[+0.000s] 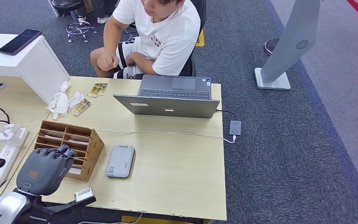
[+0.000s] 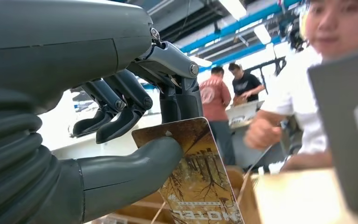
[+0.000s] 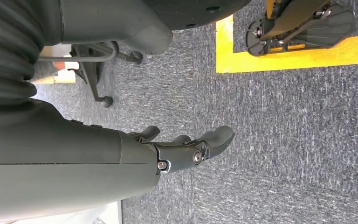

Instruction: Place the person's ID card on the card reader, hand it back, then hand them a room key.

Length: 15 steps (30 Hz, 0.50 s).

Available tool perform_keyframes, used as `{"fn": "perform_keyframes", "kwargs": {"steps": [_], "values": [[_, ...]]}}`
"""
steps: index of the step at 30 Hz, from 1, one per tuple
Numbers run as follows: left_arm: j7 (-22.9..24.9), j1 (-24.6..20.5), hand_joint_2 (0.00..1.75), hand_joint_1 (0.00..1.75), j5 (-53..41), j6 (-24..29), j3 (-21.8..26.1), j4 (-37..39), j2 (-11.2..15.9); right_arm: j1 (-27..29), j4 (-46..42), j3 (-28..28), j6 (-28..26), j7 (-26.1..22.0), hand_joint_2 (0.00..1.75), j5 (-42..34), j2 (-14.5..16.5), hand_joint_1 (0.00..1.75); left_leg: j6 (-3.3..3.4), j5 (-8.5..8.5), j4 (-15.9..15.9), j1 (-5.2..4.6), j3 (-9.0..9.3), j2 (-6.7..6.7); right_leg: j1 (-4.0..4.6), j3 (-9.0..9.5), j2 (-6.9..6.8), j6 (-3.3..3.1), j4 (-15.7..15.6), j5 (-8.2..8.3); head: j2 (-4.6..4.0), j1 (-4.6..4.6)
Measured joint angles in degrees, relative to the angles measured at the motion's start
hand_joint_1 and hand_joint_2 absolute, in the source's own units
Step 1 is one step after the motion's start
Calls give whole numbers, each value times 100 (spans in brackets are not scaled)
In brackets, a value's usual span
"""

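Left hand pulling a hotel key card out of the wooden organizer

The left hand (image 1: 46, 168) is hovering right over the wooden organizer (image 1: 70, 142) at the near left of the tabletop (image 1: 177, 163), and the wrist view shows why: it's pinching a room key (image 2: 198, 179) between thumb and fingers, printed side out with "HOTEL" on it, so it looks like the robot is on the last step, the hand-over. The card is being held upright by one edge, which leaves most of it free for the person (image 1: 161, 32) to grab; they're sitting across the tabletop behind the laptop (image 1: 170, 98). The grey card reader (image 1: 120, 161) is lying flat just beside the organizer with nothing on it, so the ID part seems done. The right hand (image 3: 186, 149) is hanging down by the carpet (image 3: 298, 140), fingers loosely apart, holding nothing.
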Motion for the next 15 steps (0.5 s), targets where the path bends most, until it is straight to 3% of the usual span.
{"fn": "perform_keyframes", "kwargs": {"steps": [11, 13, 15], "values": [[-147, 97, 175, 175, -5, 508, -103, -810, 64, 3, 0, -86, 2, -41, 175, -65, 0, 0, 0, 0, 1, 0, 2, -4, 0, -6, -5, 0, -2, 0, 2, 0], [-145, -204, 175, 175, 228, 482, -109, -886, 56, 0, 0, -95, 7, -39, 175, 0, 0, 0, 4, 5, 3, 0, 1, -18, 0, -7, -23, 0, -3, 0, 2, 1], [-93, -818, 175, 175, 443, 294, -119, -767, -13, -15, 0, -94, 21, -17, 175, 108, 0, 0, 5, 15, 3, 0, -1, -42, 0, -2, -48, 1, -4, 1, 1, -1]]}}
